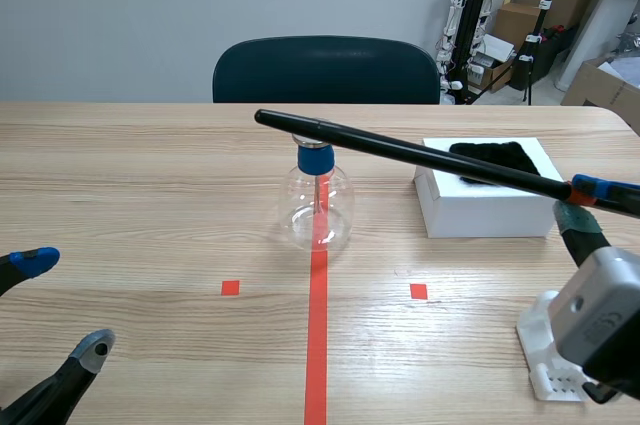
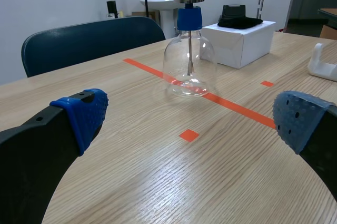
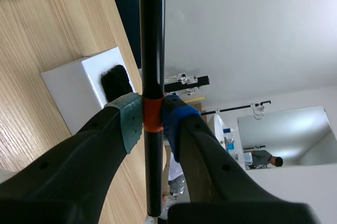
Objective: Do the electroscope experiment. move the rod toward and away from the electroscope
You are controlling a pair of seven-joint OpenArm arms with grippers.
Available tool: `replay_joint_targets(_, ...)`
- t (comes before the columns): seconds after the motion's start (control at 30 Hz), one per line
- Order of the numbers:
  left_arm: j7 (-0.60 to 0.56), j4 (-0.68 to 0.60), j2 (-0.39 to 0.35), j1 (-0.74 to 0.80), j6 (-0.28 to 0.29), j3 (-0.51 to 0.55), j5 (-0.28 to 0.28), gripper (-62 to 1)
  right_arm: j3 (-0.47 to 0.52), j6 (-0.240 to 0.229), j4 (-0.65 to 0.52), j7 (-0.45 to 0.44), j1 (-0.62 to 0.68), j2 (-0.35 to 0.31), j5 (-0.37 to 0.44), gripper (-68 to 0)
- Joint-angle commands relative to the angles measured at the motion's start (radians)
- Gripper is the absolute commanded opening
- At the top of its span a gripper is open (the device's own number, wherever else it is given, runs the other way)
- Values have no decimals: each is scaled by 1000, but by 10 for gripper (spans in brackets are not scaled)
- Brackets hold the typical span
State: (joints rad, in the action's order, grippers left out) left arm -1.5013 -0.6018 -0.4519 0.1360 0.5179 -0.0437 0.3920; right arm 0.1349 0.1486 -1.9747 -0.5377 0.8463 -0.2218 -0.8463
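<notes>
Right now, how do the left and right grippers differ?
The left gripper is open and empty; the right gripper is shut on the black rod at its orange band. The left gripper is at the table's near left; the right gripper is near the white box. Both have dotted pads.

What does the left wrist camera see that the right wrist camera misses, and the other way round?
Of the two wrist views, only the left shows the open left pincer and the whole electroscope. Of the two, only the right wrist view shows the black rod, clamped at its orange band by the right pincer. Both show the white box with the black cloth on the wooden table.
</notes>
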Motion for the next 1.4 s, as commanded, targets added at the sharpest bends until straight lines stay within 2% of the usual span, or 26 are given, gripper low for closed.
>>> replay_joint_targets(0.0,-27,-14,-9,2,2,5,-13,14,0,14,-9,-7,2,-3,11,-638)
replay_joint_targets(0.47,-27,-14,-9,2,2,5,-13,14,3,17,-9,-6,1,-3,11,-638)
replay_joint_targets(0.63,-28,-14,-9,2,2,5,-13,14,25,47,-9,26,2,-8,12,-638)
replay_joint_targets(0.73,-27,-14,-9,2,2,5,-13,14,45,71,-9,72,1,-31,13,-638)
replay_joint_targets(0.97,-27,-14,-9,2,2,5,-13,14,89,80,-9,246,-13,-137,55,-638)
replay_joint_targets(1.13,-27,-14,-9,2,2,5,-13,14,90,79,-9,411,-93,-213,53,-638)
replay_joint_targets(1.27,-28,-14,-9,2,2,5,-13,14,79,78,-9,486,-172,-278,52,-638)
replay_joint_targets(1.37,-27,-14,-9,2,2,5,-13,14,41,78,-9,538,-232,-336,23,-638)
